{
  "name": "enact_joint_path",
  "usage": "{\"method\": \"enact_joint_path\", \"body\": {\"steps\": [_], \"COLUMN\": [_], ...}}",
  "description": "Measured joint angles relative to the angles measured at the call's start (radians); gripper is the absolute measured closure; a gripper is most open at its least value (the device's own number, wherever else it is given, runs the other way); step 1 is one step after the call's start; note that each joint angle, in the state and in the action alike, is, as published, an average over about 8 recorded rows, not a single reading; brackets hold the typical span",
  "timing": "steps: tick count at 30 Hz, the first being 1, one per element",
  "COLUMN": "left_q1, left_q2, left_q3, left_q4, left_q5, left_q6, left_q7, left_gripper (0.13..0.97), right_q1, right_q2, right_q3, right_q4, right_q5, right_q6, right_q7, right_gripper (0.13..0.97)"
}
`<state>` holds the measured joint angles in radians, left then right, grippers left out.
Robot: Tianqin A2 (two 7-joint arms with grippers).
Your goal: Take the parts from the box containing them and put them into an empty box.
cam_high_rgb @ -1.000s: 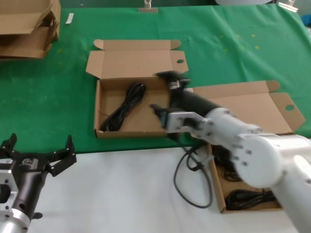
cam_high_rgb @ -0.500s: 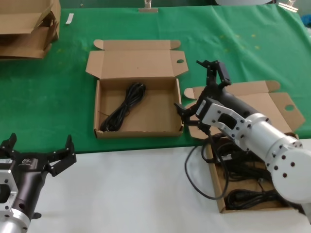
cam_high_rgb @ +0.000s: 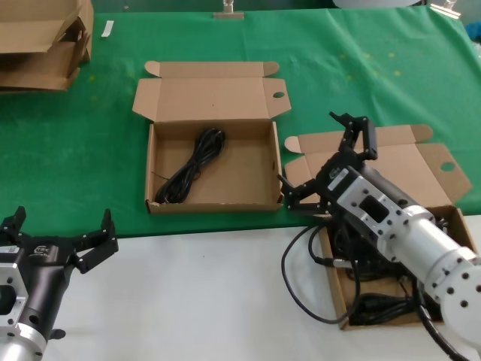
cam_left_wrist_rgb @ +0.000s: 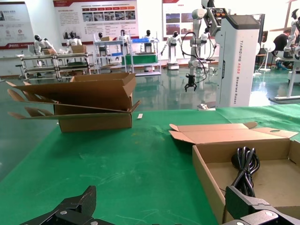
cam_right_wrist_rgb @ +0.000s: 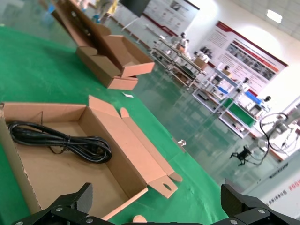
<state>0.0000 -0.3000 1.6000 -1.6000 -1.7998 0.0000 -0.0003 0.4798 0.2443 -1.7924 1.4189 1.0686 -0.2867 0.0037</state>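
Note:
A shallow cardboard box (cam_high_rgb: 153, 169) on the green cloth holds one looped black cable (cam_high_rgb: 192, 166), also seen as the cable (cam_right_wrist_rgb: 61, 140) and the cable (cam_left_wrist_rgb: 244, 165). To its right a second open box (cam_high_rgb: 335, 289) holds several black cables (cam_high_rgb: 379, 307), mostly hidden under my right arm. My right gripper (cam_high_rgb: 326, 159) hangs open and empty between the two boxes, over the second box's lid (cam_high_rgb: 409, 167); from the wrist it is the right gripper (cam_right_wrist_rgb: 159, 206). My left gripper (cam_high_rgb: 60, 226) is parked open at the near left, shown as the left gripper (cam_left_wrist_rgb: 161, 211).
A stack of open cardboard (cam_high_rgb: 41, 41) boxes lies at the far left corner, seen also as the cardboard stack (cam_left_wrist_rgb: 84, 103). A thin black cable (cam_high_rgb: 297, 282) loops over the white table front (cam_high_rgb: 188, 301) beside the right box.
My right gripper has drawn back from over the middle box to the right, toward the second box, opening wider. The cable in the middle box lies still. The left arm has not moved.

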Motion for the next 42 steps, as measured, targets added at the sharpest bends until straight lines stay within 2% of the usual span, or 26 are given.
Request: {"method": "enact_joint_path", "body": {"steps": [11,42], "left_q1": [0.0,0.0], "left_q2": [0.0,0.0], "left_q3": [0.0,0.0], "left_q4": [0.0,0.0], "left_q5": [0.0,0.0], "left_q6": [0.0,0.0], "left_q7": [0.0,0.0], "left_gripper": [0.132,0.132], "right_q1": [-0.094,-0.36], "right_q2": [0.011,0.042], "right_q3": [0.038,0.144], "right_q4": [0.035,0.136], "right_q5": [0.144,0.548], "right_q6": [0.056,0.215], "right_q7": [-0.001,-0.003], "right_gripper": [0.129,0.129]}}
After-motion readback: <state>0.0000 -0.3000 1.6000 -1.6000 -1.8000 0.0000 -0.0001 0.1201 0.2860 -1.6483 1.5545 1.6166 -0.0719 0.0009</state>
